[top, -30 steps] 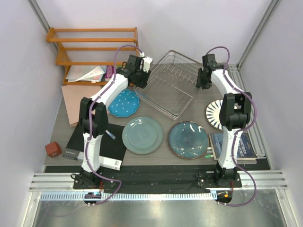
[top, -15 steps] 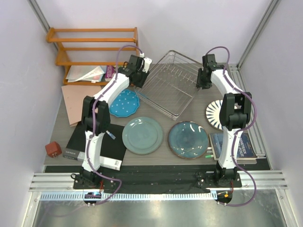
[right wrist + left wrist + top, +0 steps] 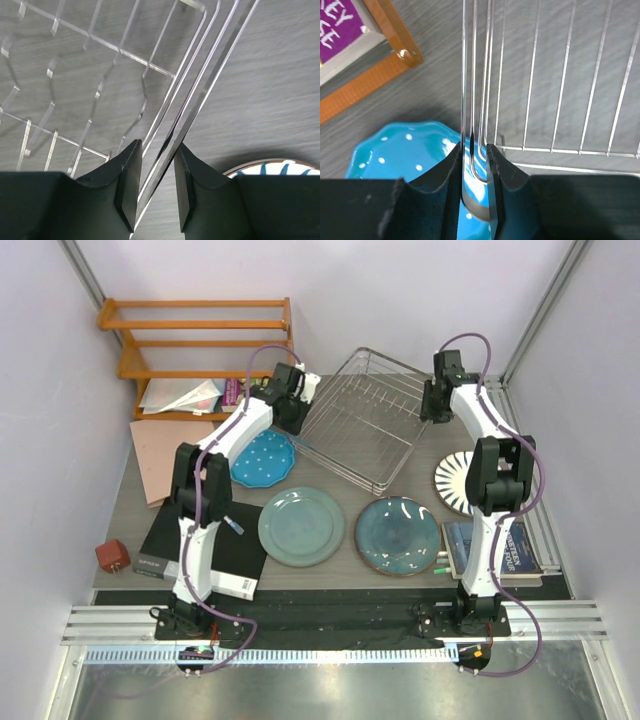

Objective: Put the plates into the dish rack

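Though the grey wood table (image 3: 322,476) is pretty cluttered, the stuff mostly hugs the edges. The orange wooden shelf (image 3: 195,325) is in the far left corner, with a pinkish board (image 3: 155,455) lying in front of it. There's a black box (image 3: 245,552) at the near left behind the left arm, a dark blue book (image 3: 520,545) at the near right, and a little red block (image 3: 112,556) off by the left edge.

The dish rack (image 3: 360,420) is a silver wire basket with rows of thin tines. It sits at an angle in the far middle, between the two arms.

All four plates lie flat on the table, none in the rack. The grey-green plate (image 3: 301,526) and dark teal plate (image 3: 398,535) are side by side in front of the rack. The blue dotted plate (image 3: 262,460) is just off its left side, and the striped plate (image 3: 450,480) is to its right, half hidden by the right arm.

The left gripper (image 3: 474,150) is pinched on the rack's left rim wires, with the blue dotted plate right below it. The right gripper (image 3: 157,150) is partly open around the right rim wire, with the striped plate's edge peeking in nearby.
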